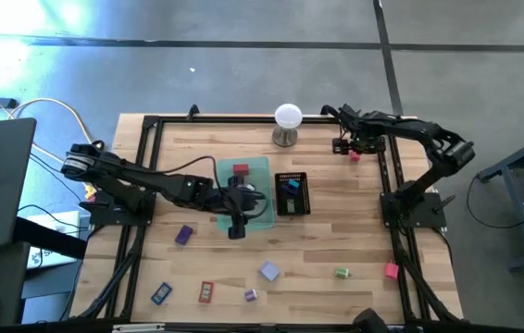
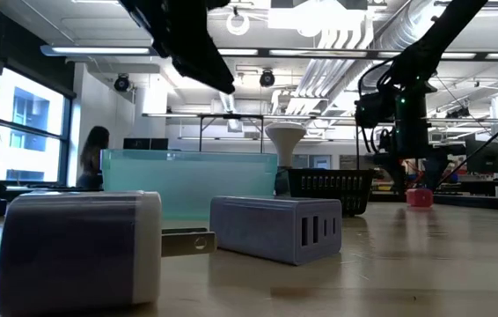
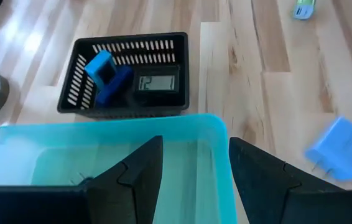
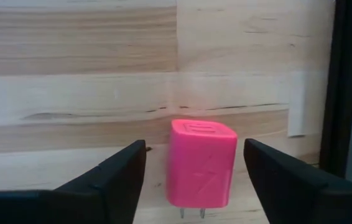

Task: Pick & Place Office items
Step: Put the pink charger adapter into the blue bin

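Note:
My right gripper (image 4: 194, 152) is open at the table's far right corner (image 1: 347, 146). Its fingers stand on either side of a pink plug block (image 4: 201, 165) without touching it. The block rests on the wood (image 2: 419, 197). My left gripper (image 3: 194, 177) is open and empty, hovering over the translucent green tray (image 1: 255, 168), which holds a red item (image 1: 240, 171). The black mesh tray (image 3: 70, 93) holds a blue piece (image 3: 104, 74) and a black one with a display (image 3: 156, 82). Other items lie loose near the table's near edge: purple (image 1: 184, 234), blue (image 1: 161, 293), red (image 1: 206, 292), lavender (image 1: 269, 271), green (image 1: 342, 273), pink (image 1: 391, 270).
The white ball on its metal stand (image 1: 287, 122) sits at the far edge, straight behind the black mesh tray. Black frame rails (image 1: 387, 171) run along the table's sides, one close to the pink block (image 4: 350, 93). A person (image 2: 93, 157) is in the room behind.

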Controlling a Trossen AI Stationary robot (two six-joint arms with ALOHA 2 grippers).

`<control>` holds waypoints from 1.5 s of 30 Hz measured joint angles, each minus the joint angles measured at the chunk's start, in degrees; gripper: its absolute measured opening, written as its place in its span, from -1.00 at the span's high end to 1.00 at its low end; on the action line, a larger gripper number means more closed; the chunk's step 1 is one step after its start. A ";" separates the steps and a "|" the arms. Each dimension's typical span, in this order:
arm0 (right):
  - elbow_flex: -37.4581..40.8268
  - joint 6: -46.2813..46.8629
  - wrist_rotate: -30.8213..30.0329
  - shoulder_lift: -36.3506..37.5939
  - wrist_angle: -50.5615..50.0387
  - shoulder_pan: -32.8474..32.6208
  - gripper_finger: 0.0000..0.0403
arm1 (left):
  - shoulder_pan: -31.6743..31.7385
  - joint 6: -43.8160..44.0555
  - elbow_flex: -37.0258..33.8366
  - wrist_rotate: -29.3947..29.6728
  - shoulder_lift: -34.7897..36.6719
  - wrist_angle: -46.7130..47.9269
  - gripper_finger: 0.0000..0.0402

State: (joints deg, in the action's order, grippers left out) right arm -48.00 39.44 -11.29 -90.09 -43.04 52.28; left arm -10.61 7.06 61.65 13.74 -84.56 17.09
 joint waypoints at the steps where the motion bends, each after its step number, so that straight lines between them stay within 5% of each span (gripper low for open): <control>1: 0.02 0.11 -0.30 -0.18 0.02 -0.25 -0.25 | 0.00 -0.18 0.00 0.00 -0.51 -0.10 0.12; 9: 0.06 0.37 -1.60 -1.00 0.06 -1.00 -0.01 | 0.00 -0.19 0.02 -0.02 -2.59 0.13 0.12; 15: 0.06 -0.12 0.33 -1.24 0.18 -1.96 0.35 | 0.00 0.10 0.00 -0.02 -2.59 1.05 0.12; 23: 0.06 -8.18 -7.54 -1.22 2.16 -3.69 0.36 | -0.07 0.29 0.00 -0.02 -2.59 1.53 0.12; 35: -0.90 -9.68 -9.61 5.37 -5.31 -13.49 0.36 | -1.81 -1.59 0.00 0.30 -2.51 4.21 0.12; 45: -3.22 -7.76 -8.23 22.41 0.19 -36.33 0.36 | -8.86 -3.83 -0.02 18.88 6.82 13.91 0.18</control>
State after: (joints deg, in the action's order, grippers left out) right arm -51.22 31.68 -19.52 -67.68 -42.85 15.95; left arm -19.47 3.23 61.63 32.62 -77.74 31.00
